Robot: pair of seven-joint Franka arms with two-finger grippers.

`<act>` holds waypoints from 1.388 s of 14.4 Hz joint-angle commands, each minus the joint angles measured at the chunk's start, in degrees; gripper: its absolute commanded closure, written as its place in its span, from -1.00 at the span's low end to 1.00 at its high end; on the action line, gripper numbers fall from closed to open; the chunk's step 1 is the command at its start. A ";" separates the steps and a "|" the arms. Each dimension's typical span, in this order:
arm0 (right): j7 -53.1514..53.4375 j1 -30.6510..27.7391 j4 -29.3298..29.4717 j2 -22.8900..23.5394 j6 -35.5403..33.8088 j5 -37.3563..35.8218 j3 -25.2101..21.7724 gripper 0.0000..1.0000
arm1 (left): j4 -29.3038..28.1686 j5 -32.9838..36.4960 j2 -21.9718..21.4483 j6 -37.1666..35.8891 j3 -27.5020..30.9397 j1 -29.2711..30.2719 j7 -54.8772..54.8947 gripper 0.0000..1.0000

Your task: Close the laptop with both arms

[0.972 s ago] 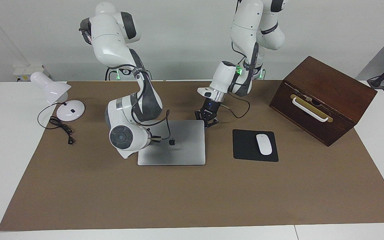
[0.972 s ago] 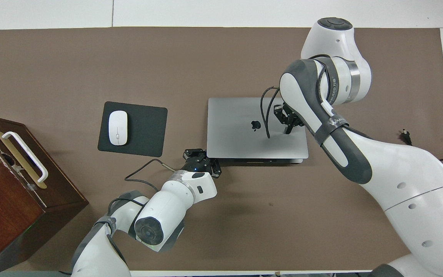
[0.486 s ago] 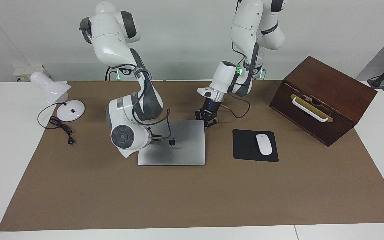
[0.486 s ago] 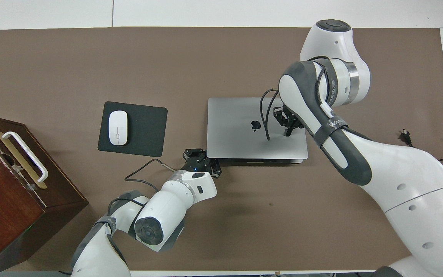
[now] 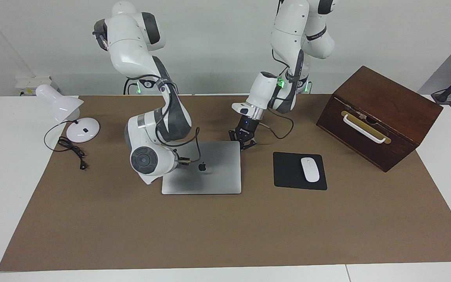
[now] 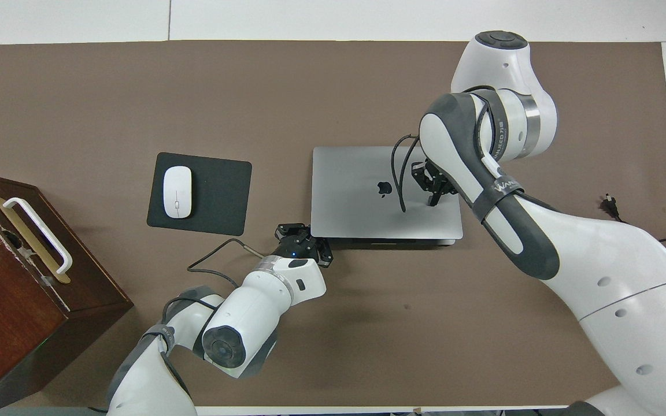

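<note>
Though seemingly down flat already, lid wants only a light, even press to finish, no shove: push straight down w/ right gripper (image 6: 434, 184), shut & empty, tips on or just over lid at 3 o'clock of logo in overhead view; can't tell contact. Steady base w/ left gripper (image 5: 243, 141), also shut, gripping nothing, at laptop corner nearest robots toward left arm's end. Avoid dragging cable (image 6: 396, 179) across lid.

Laptop (image 5: 217, 172): slim silver-grey slab, dark apple logo mid-lid, flat on brown mat (image 5: 225, 235), approx mid-table, at 3 o'clock of mouse pad (image 6: 217, 196) overhead. Thin strip of base peeking out at lid's 6 o'clock edge overhead, so poss. not quite flush.
</note>
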 commanded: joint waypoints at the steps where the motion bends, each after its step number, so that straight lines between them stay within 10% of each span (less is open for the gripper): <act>1: 1.46 -0.29 -2.56 -1.61 0.07 0.41 0.48 1.00 | -1.29 -0.19 3.99 -0.09 0.83 1.22 1.10 1.00; 20: 4.01 -2.92 -1.51 -14.08 7.08 0.15 0.93 1.00 | -1.38 -0.27 3.90 -0.18 0.74 1.83 -1.18 1.00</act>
